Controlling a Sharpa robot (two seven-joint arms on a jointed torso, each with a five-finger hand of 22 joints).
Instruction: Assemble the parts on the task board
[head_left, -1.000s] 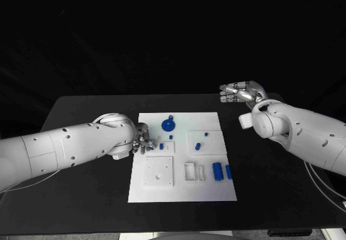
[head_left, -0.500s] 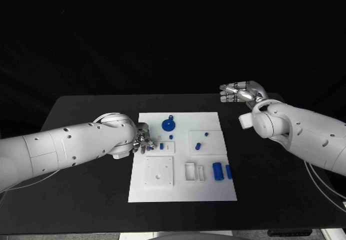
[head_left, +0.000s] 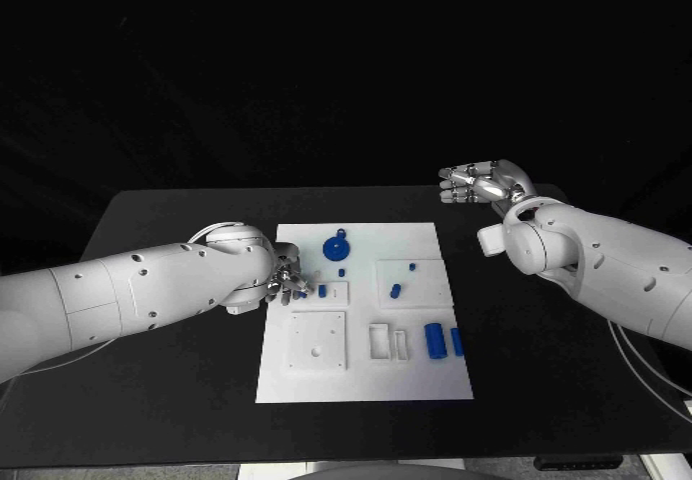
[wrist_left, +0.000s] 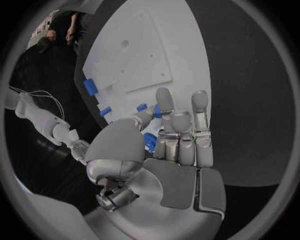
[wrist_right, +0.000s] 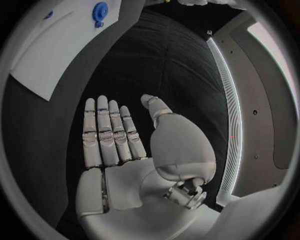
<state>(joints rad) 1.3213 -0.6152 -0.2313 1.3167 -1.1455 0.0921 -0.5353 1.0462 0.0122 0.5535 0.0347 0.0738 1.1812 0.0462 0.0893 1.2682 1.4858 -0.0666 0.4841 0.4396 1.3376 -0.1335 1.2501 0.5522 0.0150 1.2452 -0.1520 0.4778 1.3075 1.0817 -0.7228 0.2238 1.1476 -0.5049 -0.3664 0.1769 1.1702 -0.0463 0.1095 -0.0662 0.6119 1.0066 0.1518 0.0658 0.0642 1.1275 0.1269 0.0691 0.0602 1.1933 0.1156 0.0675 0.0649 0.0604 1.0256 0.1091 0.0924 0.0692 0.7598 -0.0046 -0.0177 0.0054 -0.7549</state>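
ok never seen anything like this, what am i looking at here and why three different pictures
It is a robot with two white arms, each ending in a silver hand, working at a black table. One picture looks down from its head; the two round ones come from cameras at its wrists, behind each hand.

On the table lies a white board with small blue parts to be fitted into it: a round part near the far edge and two blue bars lying flat nearer the robot.

The left hand is at the board's left edge, and its wrist view shows a small blue part held between thumb and fingers. The right hand hangs open off the board, over bare table, holding nothing.
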